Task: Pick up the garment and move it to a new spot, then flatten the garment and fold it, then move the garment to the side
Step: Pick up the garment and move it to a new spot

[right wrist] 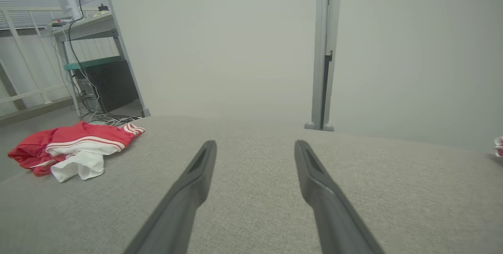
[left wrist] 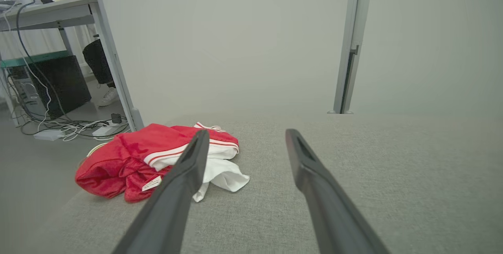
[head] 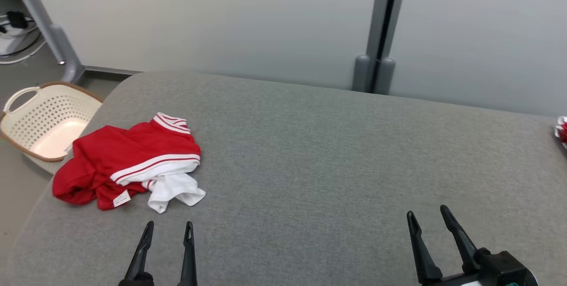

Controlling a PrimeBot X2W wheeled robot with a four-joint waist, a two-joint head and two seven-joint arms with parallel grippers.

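The garment (head: pixel 128 162) is a crumpled red piece with white stripes and a white part, lying on the left side of the grey padded table (head: pixel 310 144). My left gripper (head: pixel 169 227) stands open just in front of it, near the table's front edge, with nothing between its fingers. In the left wrist view the garment (left wrist: pixel 133 159) lies ahead and to the left of the open left gripper (left wrist: pixel 245 134). My right gripper (head: pixel 427 214) is open at the lower right, far from the cloth. In the right wrist view the garment (right wrist: pixel 74 150) sits far left of the open right gripper (right wrist: pixel 254 144).
A cream perforated laundry basket (head: pixel 26 117) stands on the floor off the table's left corner. A bit of red and white cloth (head: pixel 561 130) shows at the table's right edge. Grey partition walls and a post (head: pixel 378 29) rise behind the table. Cables and a desk (left wrist: pixel 47 10) lie beyond the left side.
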